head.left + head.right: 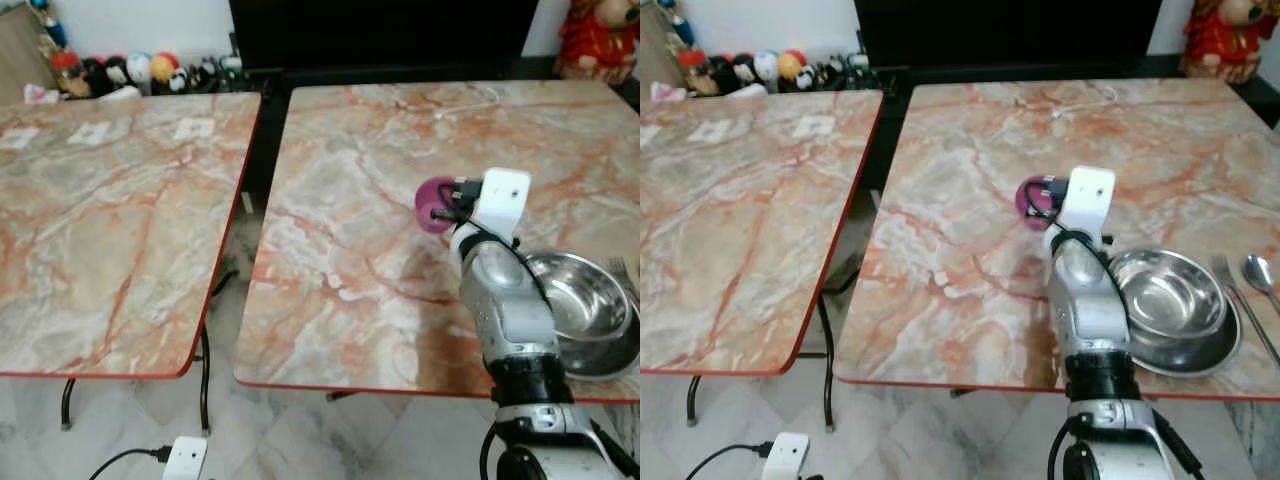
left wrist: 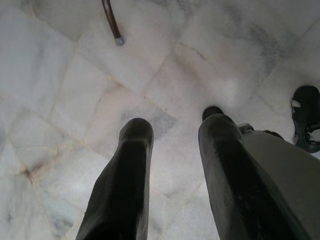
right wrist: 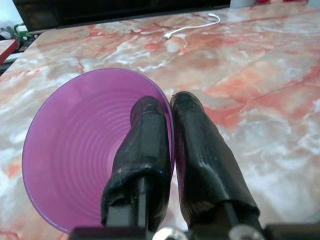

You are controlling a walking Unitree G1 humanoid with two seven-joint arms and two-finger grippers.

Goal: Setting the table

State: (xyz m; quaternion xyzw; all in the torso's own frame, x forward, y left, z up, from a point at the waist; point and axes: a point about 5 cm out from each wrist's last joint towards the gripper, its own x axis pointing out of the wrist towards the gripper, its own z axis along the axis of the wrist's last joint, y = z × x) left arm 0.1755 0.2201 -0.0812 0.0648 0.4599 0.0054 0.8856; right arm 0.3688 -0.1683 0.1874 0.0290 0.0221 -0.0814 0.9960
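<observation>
Purple plastic cup held above the marble table, its rim pinched between the right gripper's fingers, one inside, one outside. Step judged: carrying the cup to its place; next, lowering it upright near the steel bowl. Bare tabletop all around; fork and spoon beyond the bowl. Left gripper hangs spread over floor.

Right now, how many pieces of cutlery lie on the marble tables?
2: a metal fork and a metal spoon, side by side right of the steel bowls. More may lie beyond the picture's edge.
</observation>
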